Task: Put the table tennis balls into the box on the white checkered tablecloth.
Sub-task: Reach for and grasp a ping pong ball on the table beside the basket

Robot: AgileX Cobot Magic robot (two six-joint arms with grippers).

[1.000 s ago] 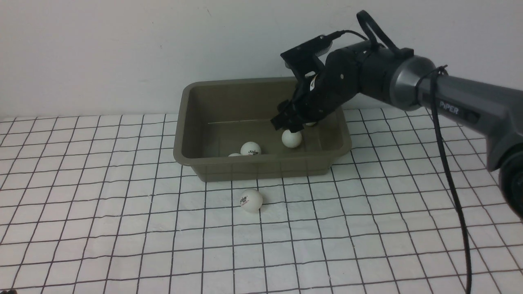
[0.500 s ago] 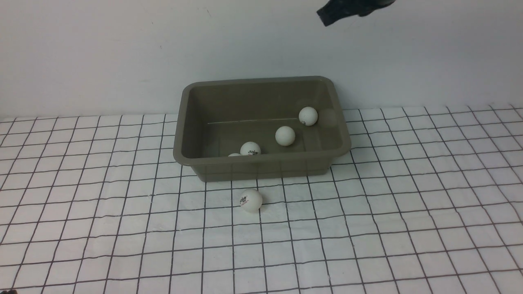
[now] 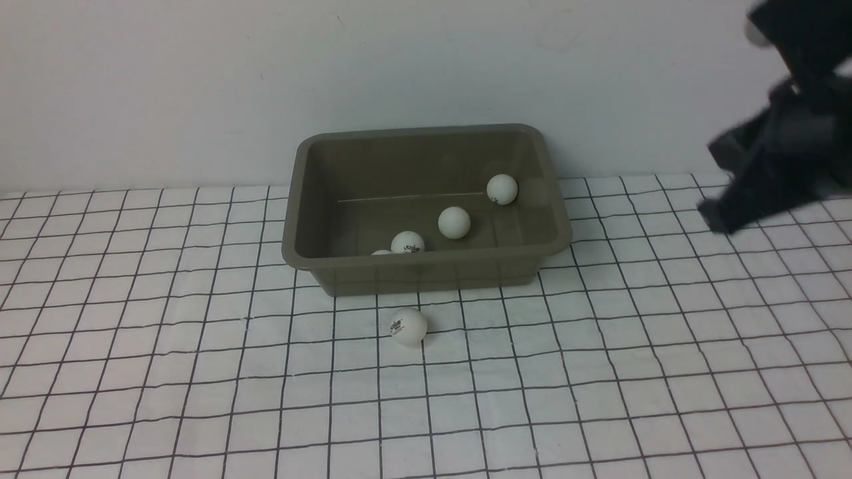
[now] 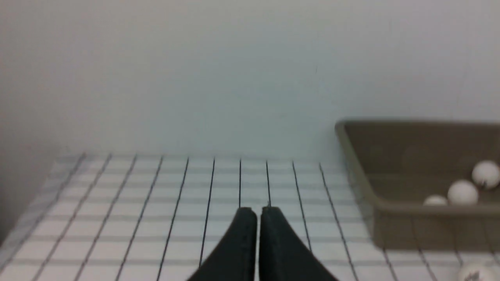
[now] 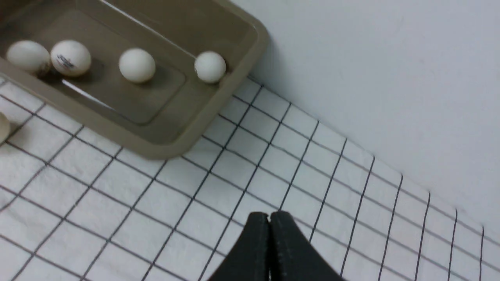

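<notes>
Since the right arm (image 3: 772, 166) swung out to three o'clock, right fingers (image 5: 256, 238) and left fingers (image 4: 243, 230) clench empty; four white table tennis balls (image 3: 454, 222) lie in the olive-grey box (image 3: 426, 271).

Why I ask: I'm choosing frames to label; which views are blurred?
Front view: the right arm is smeared by motion, while the box and loose ball are crisp. Left wrist view: soft all over. Right wrist view: fairly sharp, with clean grid lines on the tablecloth.

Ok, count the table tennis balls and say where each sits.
5. In the box: far-right ball, middle ball, logo ball at the near wall, half-hidden ball beside it. On the tablecloth, before the box: loose ball. More could hide behind the near wall.
</notes>
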